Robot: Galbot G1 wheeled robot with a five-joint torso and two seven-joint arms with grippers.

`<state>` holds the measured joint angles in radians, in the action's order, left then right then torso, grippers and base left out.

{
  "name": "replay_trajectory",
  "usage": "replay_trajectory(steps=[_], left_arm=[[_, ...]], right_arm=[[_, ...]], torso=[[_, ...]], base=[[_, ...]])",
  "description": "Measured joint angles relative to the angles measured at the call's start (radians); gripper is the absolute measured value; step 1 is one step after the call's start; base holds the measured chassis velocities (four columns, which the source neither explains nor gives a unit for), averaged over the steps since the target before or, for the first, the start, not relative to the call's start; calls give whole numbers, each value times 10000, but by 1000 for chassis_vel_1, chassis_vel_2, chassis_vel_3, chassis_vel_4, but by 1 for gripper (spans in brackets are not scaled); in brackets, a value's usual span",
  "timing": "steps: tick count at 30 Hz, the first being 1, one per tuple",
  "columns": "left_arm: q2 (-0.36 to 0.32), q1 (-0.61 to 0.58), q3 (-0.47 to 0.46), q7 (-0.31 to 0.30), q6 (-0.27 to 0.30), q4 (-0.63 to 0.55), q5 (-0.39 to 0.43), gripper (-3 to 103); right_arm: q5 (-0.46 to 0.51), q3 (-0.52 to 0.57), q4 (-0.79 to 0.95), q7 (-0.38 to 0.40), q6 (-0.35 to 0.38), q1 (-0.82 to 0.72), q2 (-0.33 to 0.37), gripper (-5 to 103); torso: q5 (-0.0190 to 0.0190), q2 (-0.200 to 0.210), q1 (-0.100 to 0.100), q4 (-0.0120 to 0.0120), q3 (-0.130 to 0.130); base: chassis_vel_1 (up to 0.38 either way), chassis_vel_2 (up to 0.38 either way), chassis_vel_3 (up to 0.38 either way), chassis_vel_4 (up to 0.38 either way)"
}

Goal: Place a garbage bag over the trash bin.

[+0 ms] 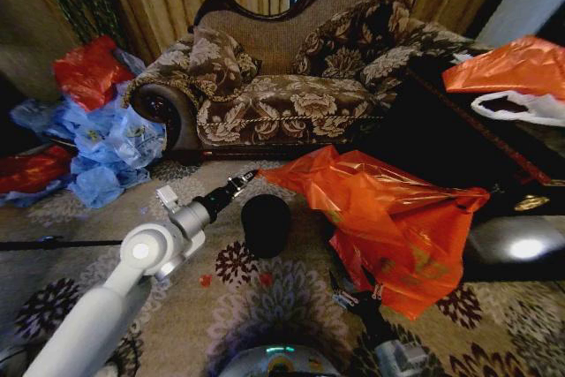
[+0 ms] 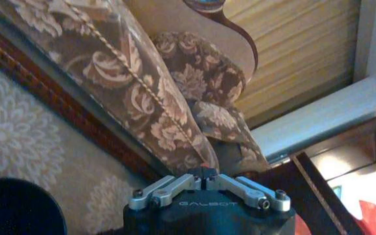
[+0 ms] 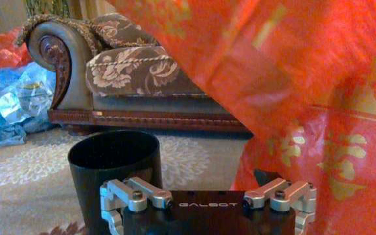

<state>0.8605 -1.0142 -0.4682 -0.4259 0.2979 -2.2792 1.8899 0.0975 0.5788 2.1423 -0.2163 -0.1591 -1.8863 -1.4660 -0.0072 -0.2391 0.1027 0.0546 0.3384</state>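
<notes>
Garbage bag [image 1: 388,218] held by left end effector [image 1: 242,182], hanging above open right end effector [image 1: 357,293]; trash bin [image 1: 266,224] seen between them on carpet [image 1: 291,306].

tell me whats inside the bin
Nothing shows inside the bin: its mouth is open and dark in the right wrist view, and the bottom is lost in shadow. The bag hangs beside it, not in it.

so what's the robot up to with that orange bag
The robot is trying to line the small black trash bin, which stands upright and bare on the carpet in front of the sofa. The left tool is shut on one corner of the orange garbage bag, stretching it out to the bin's right. The right tool sits low under the bag's hanging end.
</notes>
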Motion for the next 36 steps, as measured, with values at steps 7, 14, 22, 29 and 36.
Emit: replay_trajectory(steps=[7, 14, 22, 29, 36], left_arm=[[-203, 47, -434, 11, -14, 181, 211, 0], [-471, 71, -1001, 38, -33, 357, 502, 0], [-608, -78, -1310, 49, -43, 400, 556, 0], [-760, -191, -1635, 78, -45, 545, 639, 0], [-1099, -740, -263, 724, 1418, 1223, -3002, 0]], right_arm=[[21, -1, 0, 5, 1, 6, 16, 100], [11, -49, -16, 6, -8, 16, -13, 100], [6, -52, -25, 6, -27, 20, -25, 100], [-10, -80, -73, 6, -34, 46, -43, 100], [-30, -174, -196, 11, -50, 131, -68, 100]], torso=[[0, -1, 0, 0, 0], [0, -1, 0, 1, 0], [1, -2, 0, -1, 0], [1, -2, 0, 0, 0], [-1, -2, 0, 2, 0]], base=[[0, 0, 0, 0], [0, 0, 0, 0], [0, 0, 0, 0], [0, 0, 0, 0], [0, 0, 0, 0]])
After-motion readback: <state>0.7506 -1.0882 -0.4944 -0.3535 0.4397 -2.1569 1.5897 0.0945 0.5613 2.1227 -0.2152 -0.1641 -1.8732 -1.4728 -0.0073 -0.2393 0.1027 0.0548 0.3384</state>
